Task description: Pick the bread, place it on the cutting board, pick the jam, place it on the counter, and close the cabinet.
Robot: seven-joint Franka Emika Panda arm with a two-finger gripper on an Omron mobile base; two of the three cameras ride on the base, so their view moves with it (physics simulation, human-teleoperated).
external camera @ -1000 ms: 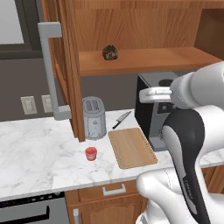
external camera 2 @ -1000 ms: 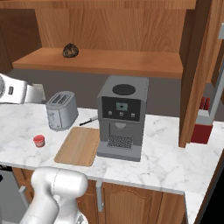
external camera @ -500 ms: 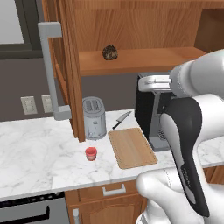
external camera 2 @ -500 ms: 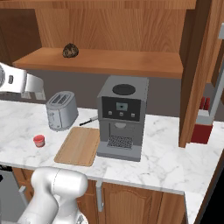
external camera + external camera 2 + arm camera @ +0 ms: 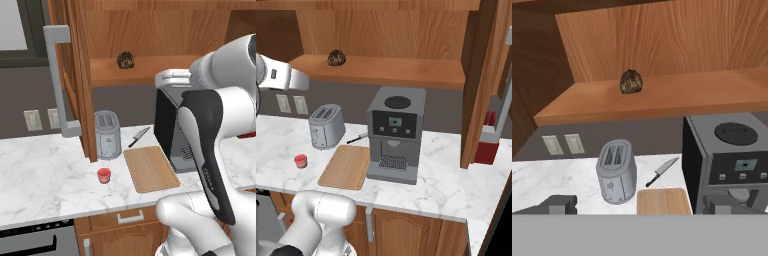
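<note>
Sighting the bread [image 5: 631, 81] on the open cabinet [image 5: 75, 75] shelf; my gripper [image 5: 641, 205] is spread wide, empty. I judge the lump light, rough-crusted, slightly crushable; pinch across its middle.

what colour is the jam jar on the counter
Red, with a paler band; the jam shows best in the left base view.

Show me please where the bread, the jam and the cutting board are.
bread [image 5: 631, 81], hand view, middle of its crust.
jam [image 5: 104, 175], left base view, top of the red jar.
cutting board [image 5: 346, 166], right base view, centre of its bare wood.
</note>
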